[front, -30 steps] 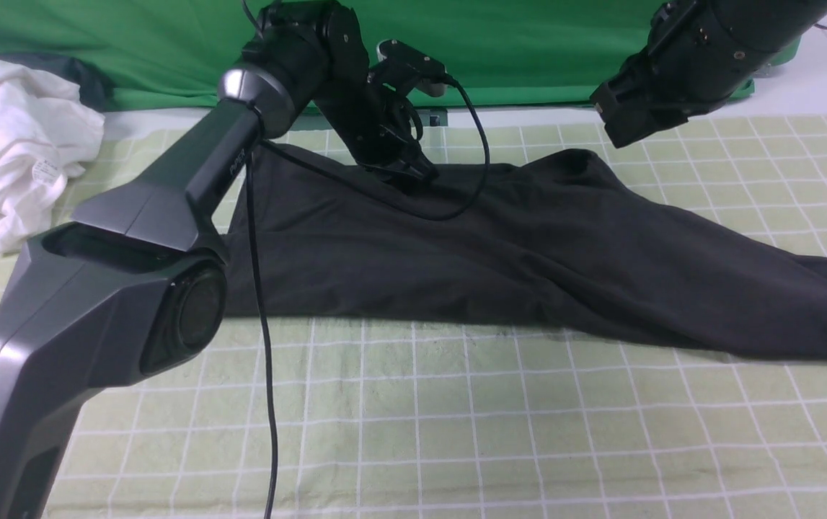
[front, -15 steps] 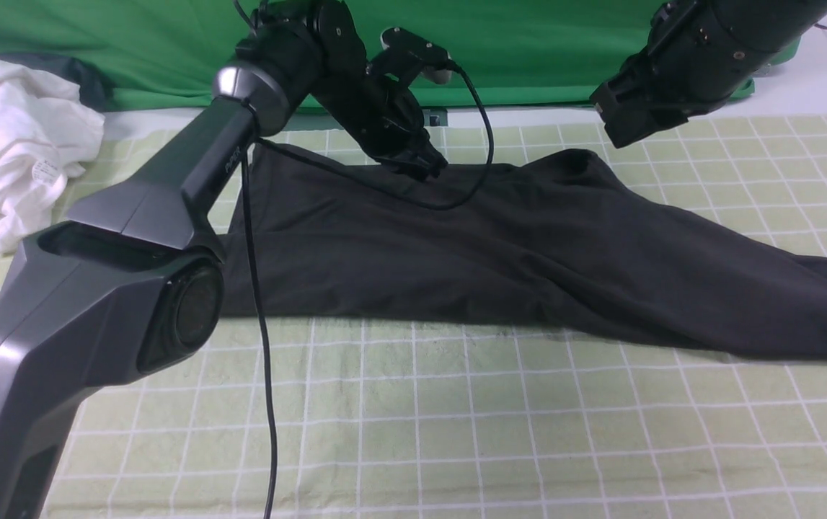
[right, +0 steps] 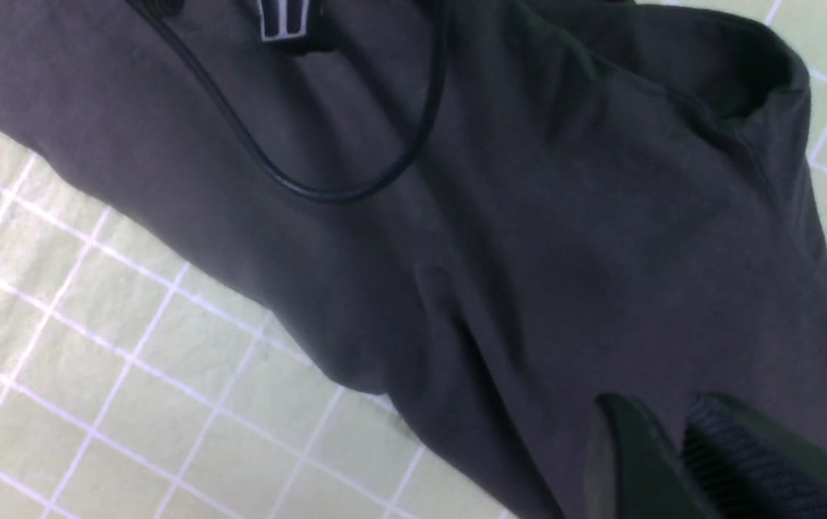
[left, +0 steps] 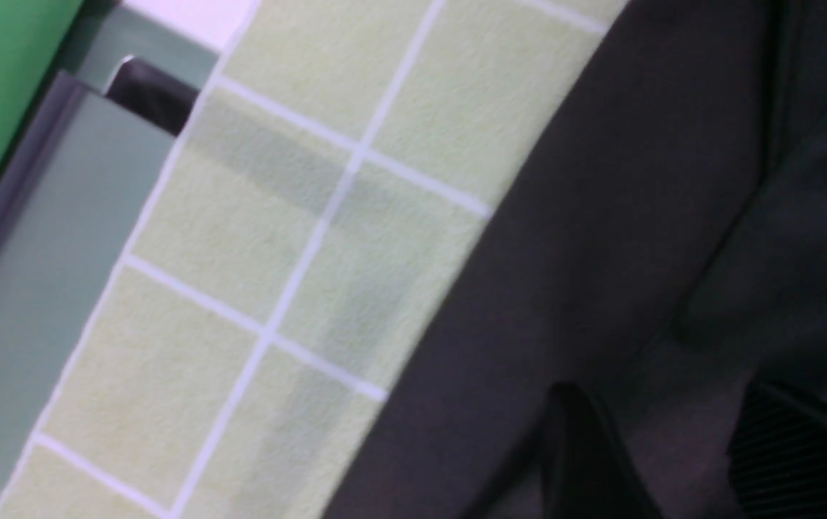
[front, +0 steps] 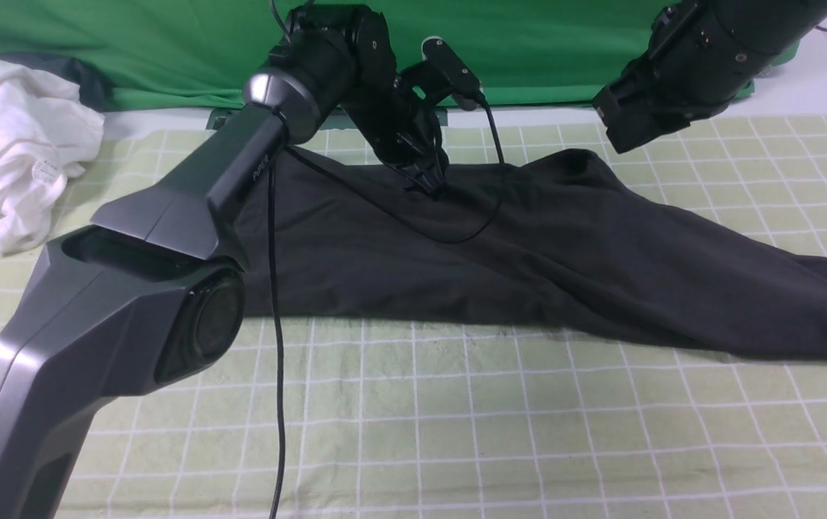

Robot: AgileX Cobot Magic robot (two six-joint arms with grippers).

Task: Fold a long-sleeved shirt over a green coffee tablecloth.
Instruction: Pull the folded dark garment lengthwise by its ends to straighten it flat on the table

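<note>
The black long-sleeved shirt point(front: 528, 245) lies spread across the green coffee tablecloth point(front: 456, 418), one sleeve trailing to the right edge of the front view. My left gripper point(front: 431, 182) points down at the shirt's far edge near the middle. In the left wrist view the left gripper point(left: 673, 440) is open, its fingers point(left: 579, 454) apart over the dark fabric and holding nothing. My right arm point(front: 644, 108) hangs above the shirt's raised far-right hump. The right gripper point(right: 655, 414) shows a narrow gap with nothing in it, above the shirt point(right: 528, 252).
A crumpled white garment point(front: 9, 144) lies at the far left. A plain deep green backdrop point(front: 132, 43) closes off the back. The left arm's black cable point(front: 272, 324) hangs over the shirt and cloth. The left arm's bulky base point(front: 96, 346) fills the near left.
The left gripper has gone from shut to open, near the shirt's far edge, and its wrist has swung to the right. The right arm has hardly moved.
</note>
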